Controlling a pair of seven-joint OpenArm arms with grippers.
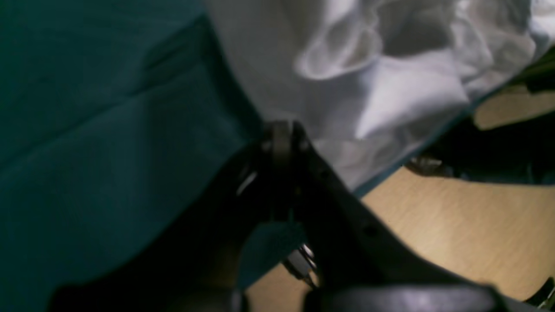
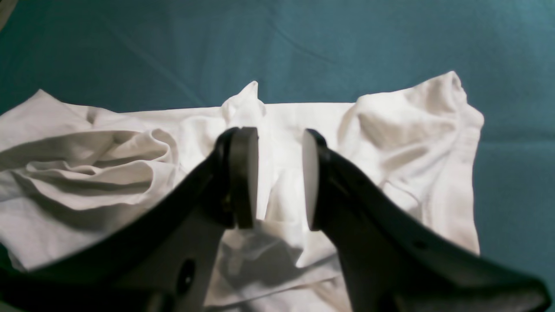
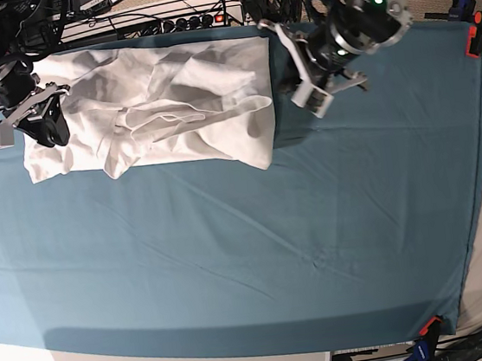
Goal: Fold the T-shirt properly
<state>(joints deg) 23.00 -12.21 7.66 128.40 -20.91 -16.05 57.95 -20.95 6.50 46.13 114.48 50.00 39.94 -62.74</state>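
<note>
At the far left of the base view, the right arm's black gripper [image 3: 50,124] hangs over the left end of the large plain white cotton T-shirt [image 3: 171,101]. In the right wrist view its two flat pads [image 2: 247,177] stand partly apart with a clear gap between them, and crumpled shirt fabric [image 2: 277,143] shows through that gap; nothing is pinched between them.

The T-shirt lies bunched and wrinkled along the far edge of the teal tablecloth [image 3: 250,258], stretched sideways, with loose folds heaped in its middle and its right edge falling in a soft fold.

Just to the right of the shirt, the left arm's black-and-white gripper [image 3: 283,49] sits at the garment's right edge. The blurred left wrist view shows its jaws pressed together [image 1: 282,138] at the border of the white fabric [image 1: 368,86]; whether any cloth is caught there cannot be told. Pale wooden floor [image 1: 455,229] shows beyond the tablecloth's edge.
</note>
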